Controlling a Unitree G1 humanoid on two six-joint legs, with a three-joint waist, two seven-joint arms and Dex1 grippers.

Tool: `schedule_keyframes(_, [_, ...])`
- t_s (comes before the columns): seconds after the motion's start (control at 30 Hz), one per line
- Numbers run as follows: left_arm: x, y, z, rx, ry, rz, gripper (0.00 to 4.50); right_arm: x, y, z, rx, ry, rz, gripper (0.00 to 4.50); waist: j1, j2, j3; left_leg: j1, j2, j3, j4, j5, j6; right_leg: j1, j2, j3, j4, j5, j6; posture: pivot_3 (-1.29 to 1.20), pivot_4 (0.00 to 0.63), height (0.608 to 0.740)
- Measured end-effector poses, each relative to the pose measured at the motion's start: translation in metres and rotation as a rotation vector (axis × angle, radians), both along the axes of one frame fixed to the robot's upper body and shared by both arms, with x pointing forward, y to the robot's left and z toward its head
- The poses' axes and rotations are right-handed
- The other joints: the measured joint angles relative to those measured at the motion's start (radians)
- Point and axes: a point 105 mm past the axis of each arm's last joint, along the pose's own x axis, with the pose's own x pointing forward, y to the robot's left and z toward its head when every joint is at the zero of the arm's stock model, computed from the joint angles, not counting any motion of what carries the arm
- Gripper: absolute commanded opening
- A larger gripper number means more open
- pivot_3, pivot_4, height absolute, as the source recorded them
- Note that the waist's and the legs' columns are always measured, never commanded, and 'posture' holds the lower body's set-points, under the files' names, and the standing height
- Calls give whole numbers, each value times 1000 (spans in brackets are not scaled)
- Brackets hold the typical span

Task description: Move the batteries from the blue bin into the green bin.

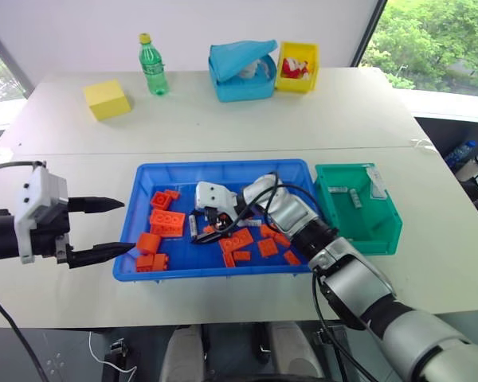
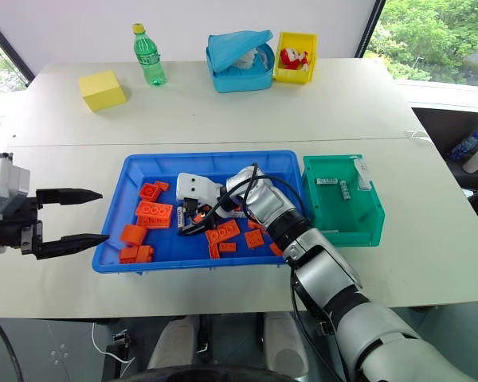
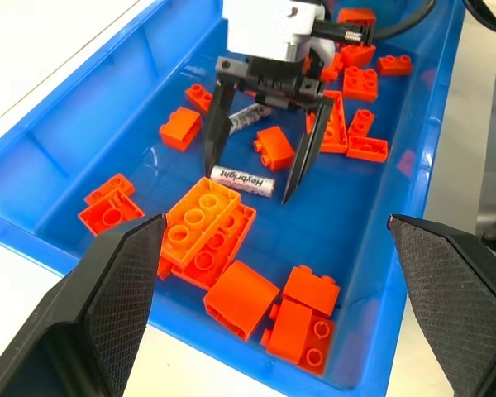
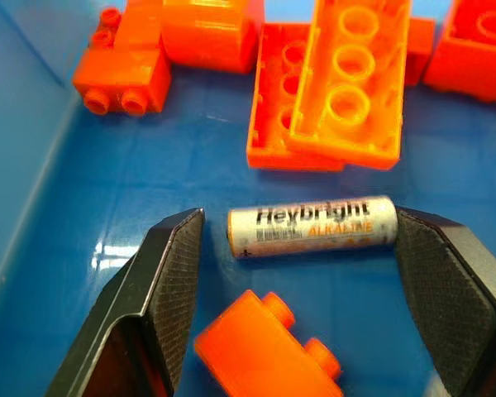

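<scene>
Right hand (image 3: 252, 169) angles down, fingers apart, straddling a battery (image 4: 312, 227) in the blue bin (image 1: 143, 179).

The blue bin (image 1: 143, 179), a wide shallow tray, sits on the counter (image 1: 223, 119) with its long side across the view. A white battery (image 4: 312, 226) with dark lettering lies flat on the tray floor among the orange bricks; another (image 3: 250, 115) lies near it. The green bin (image 1: 386, 231) stands just beside the tray's right end, with two batteries (image 1: 337, 189) lying flat inside near its back wall.
</scene>
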Motion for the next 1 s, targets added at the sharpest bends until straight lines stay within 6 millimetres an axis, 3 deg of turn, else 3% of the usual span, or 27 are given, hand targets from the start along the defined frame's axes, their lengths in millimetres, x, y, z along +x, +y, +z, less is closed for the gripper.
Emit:
schedule_keyframes(0.1, [1,0,2,0,-9,0,4500,3,1,1,-9,-5,-7,2248,1,0,0,0,0,0,0,0,0,0,0,0,0,0,0,0,150,736])
schedule_keyframes(0.27, [3,-3,3,-2,-17,-9,4500,8,-9,13,11,11,-43,2224,4,0,0,0,0,0,0,0,0,0,-1,0,0,0,0,0,150,736])
schedule_keyframes(0.4, [7,-9,1,-15,-19,-23,4500,15,-38,64,109,-45,-113,2224,9,0,0,-1,0,0,0,0,0,0,-1,0,0,0,0,0,150,736])
schedule_keyframes(0.5, [13,-18,-1,-44,-25,-49,4500,13,-81,94,174,-66,-236,2224,25,0,0,-1,0,0,0,0,0,0,-1,-1,-1,0,0,0,150,736])
schedule_keyframes(0.63, [19,-27,-6,-80,-23,-76,4500,14,-159,124,193,-112,-508,2224,37,0,0,-2,-1,0,0,0,0,0,-1,-1,-2,0,0,0,150,736])
schedule_keyframes(0.73, [25,-31,-13,-95,-9,-92,4500,3,-230,116,105,-123,-741,2224,41,-1,0,-2,-1,0,0,0,0,1,-1,-1,-4,-2,-3,0,150,736])
schedule_keyframes(0.9, [36,-37,-12,-104,-24,-122,4500,-20,-285,99,26,-87,-933,2224,24,-1,0,1,-1,0,0,0,0,1,1,1,-3,0,0,0,150,736])
schedule_keyframes(1.0, [42,-39,-8,-106,-42,-139,4500,-28,-301,90,1,-69,-992,3761,24,-1,0,3,-1,0,0,0,0,3,1,1,-2,-1,0,0,150,736])
